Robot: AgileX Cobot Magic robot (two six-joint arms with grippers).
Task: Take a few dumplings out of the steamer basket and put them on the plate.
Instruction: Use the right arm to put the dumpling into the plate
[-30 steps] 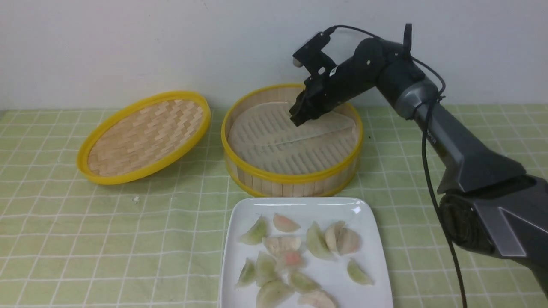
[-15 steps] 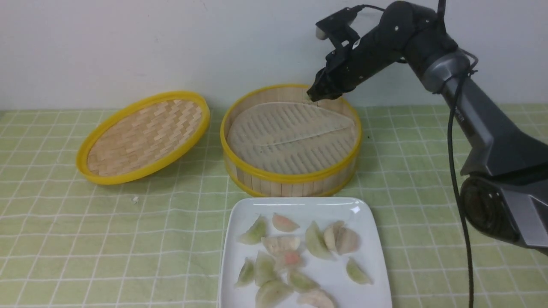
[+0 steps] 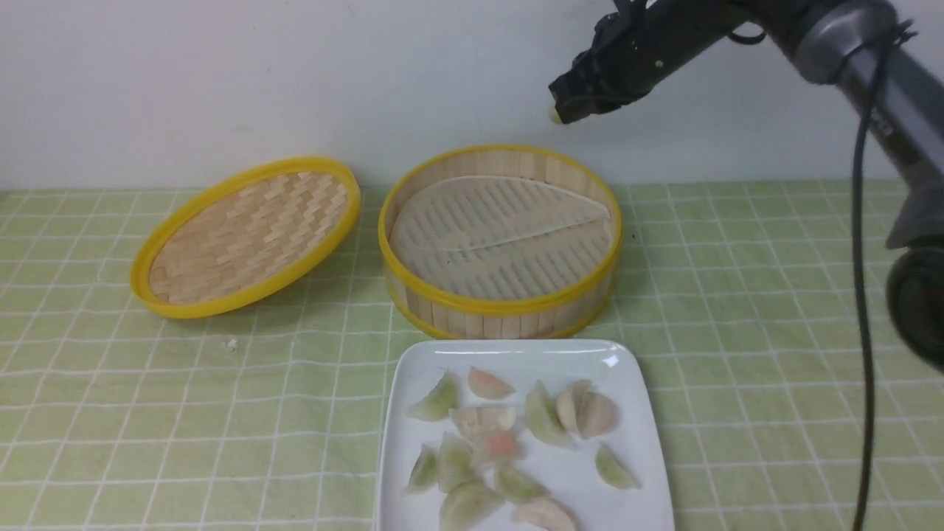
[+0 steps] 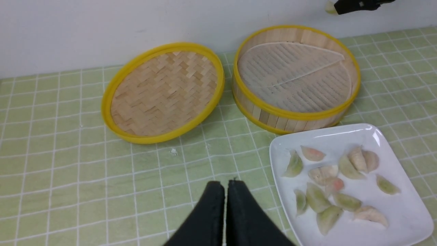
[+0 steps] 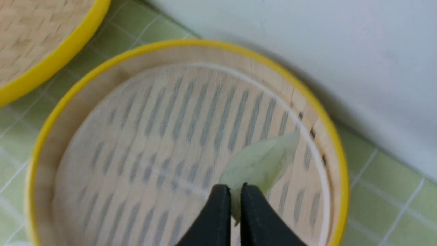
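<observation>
Right gripper (image 5: pixel 235 190): fingers narrow, pinching one pale green dumpling (image 5: pixel 261 162), high above the far rim of the steamer basket (image 3: pixel 501 318). Remaining dumplings (image 3: pixel 546 420) lie on the plate (image 3: pixel 571 472), just in front of the basket. Left gripper (image 4: pixel 225 186): fingers pressed together, above the tablecloth (image 4: pixel 102 188).

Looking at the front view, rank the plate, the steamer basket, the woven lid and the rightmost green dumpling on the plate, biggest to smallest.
1. Plate: looks widest, but it is nearest the camera and cut off below, so this is unsure.
2. Steamer basket and woven lid: about alike.
3. Green dumpling: smallest by far.
</observation>
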